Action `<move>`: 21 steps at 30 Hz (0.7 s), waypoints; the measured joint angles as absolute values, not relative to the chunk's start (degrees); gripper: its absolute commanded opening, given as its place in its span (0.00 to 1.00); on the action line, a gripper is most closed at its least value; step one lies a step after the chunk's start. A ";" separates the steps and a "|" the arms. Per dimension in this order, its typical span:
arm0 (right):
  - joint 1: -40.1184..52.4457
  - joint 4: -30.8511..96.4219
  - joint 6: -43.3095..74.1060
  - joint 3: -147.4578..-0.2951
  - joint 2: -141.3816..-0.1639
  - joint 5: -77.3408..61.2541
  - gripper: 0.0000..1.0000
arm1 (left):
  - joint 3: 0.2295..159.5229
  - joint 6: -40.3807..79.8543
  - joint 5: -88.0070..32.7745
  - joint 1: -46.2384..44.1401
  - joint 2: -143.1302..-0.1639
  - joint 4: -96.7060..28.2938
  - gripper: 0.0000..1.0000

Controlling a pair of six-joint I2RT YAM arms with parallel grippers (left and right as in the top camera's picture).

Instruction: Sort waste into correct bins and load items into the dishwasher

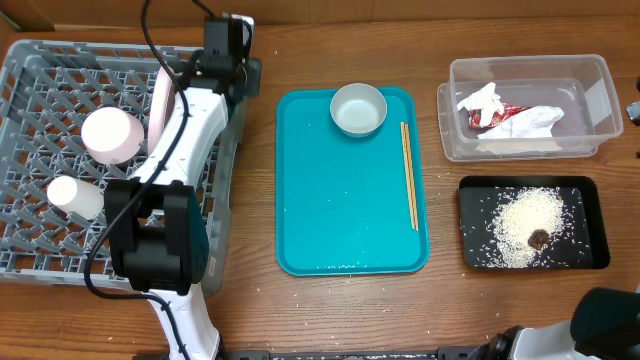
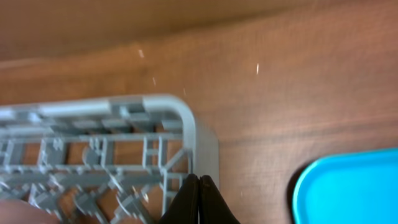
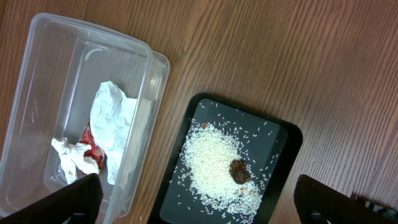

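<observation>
Item outstanding: pale grey-green bowl, far end of teal tray.
My left gripper, jaws pressed together and empty, hangs over the far right corner of the dishwasher crate; the bowl lies to its right, so my left arm is the closer. Beside the bowl the chopsticks run far-to-near. My right gripper, spread wide, holds nothing above the black tray. Neither wrist view shows the bowl; my arm hides most of the plate.

Left jaws together, right jaws wide apart.
</observation>
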State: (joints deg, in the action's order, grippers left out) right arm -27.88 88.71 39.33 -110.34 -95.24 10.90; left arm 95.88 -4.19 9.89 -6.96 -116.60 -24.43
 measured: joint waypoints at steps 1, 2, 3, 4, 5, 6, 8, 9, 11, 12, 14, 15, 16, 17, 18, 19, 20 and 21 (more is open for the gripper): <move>-27.88 88.71 39.33 -110.34 -95.24 10.90 1.00 | 96.86 -3.97 9.74 -6.96 -116.60 -24.45 0.04; -27.88 88.73 39.35 -110.34 -95.24 10.92 1.00 | 97.56 -3.75 9.67 -6.96 -116.60 -24.43 0.04; -27.88 88.73 39.33 -110.34 -95.24 10.92 0.99 | 97.91 -3.49 9.61 -6.96 -116.60 -24.49 0.04; -27.88 88.71 39.33 -110.34 -95.24 10.92 1.00 | 98.04 -3.31 9.41 -6.96 -116.60 -24.73 0.04; -27.86 88.71 39.33 -110.34 -95.24 10.90 1.00 | 98.04 -3.29 9.19 -6.96 -116.60 -25.17 0.04; -27.88 88.71 39.33 -110.34 -95.24 10.92 1.00 | 98.02 -3.25 8.80 -6.96 -116.62 -25.52 0.04; -27.88 88.71 39.35 -110.34 -95.24 10.92 1.00 | 98.04 -3.11 8.29 -6.96 -116.92 -25.65 0.04; -27.88 88.68 39.35 -110.34 -95.24 10.92 1.00 | 98.04 -3.09 7.99 -6.96 -117.19 -25.65 0.04; -27.88 88.71 39.33 -110.34 -95.24 10.90 1.00 | 98.02 -3.09 7.62 -6.96 -117.91 -25.65 0.04; -27.88 88.73 39.33 -110.34 -95.24 10.92 1.00 | 98.04 -3.09 7.51 -6.96 -118.34 -25.69 0.04; -27.88 88.75 39.35 -110.34 -95.24 10.92 1.00 | 98.02 -3.09 7.44 -6.96 -119.68 -25.98 0.04; -27.88 88.68 39.33 -110.34 -95.24 10.92 1.00 | 98.04 -3.09 7.31 -6.96 -120.29 -26.20 0.04; -27.88 88.73 39.33 -110.34 -95.24 10.92 1.00 | 98.02 -3.09 7.29 -6.87 -121.10 -26.57 0.04; -27.88 88.71 39.31 -110.34 -95.24 10.92 1.00 | 98.02 -3.09 7.27 -6.83 -121.82 -26.70 0.04; -27.88 88.73 39.35 -110.34 -95.24 10.92 1.00 | 98.02 -3.11 7.22 -6.74 -122.41 -26.85 0.04; -27.88 88.73 39.33 -110.34 -95.24 10.90 1.00 | 98.02 -3.09 7.11 -6.68 -123.09 -27.16 0.04; -27.86 88.68 39.35 -110.34 -95.24 10.90 1.00 | 98.02 -3.09 7.11 -6.59 -123.55 -27.24 0.04; -27.88 88.71 39.33 -110.34 -95.24 10.92 1.00 | 98.02 -3.09 7.14 -6.48 -123.79 -27.24 0.04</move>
State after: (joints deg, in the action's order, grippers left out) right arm -27.88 88.71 39.33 -110.34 -95.24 10.92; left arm 98.02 -3.09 7.14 -6.48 -123.79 -27.24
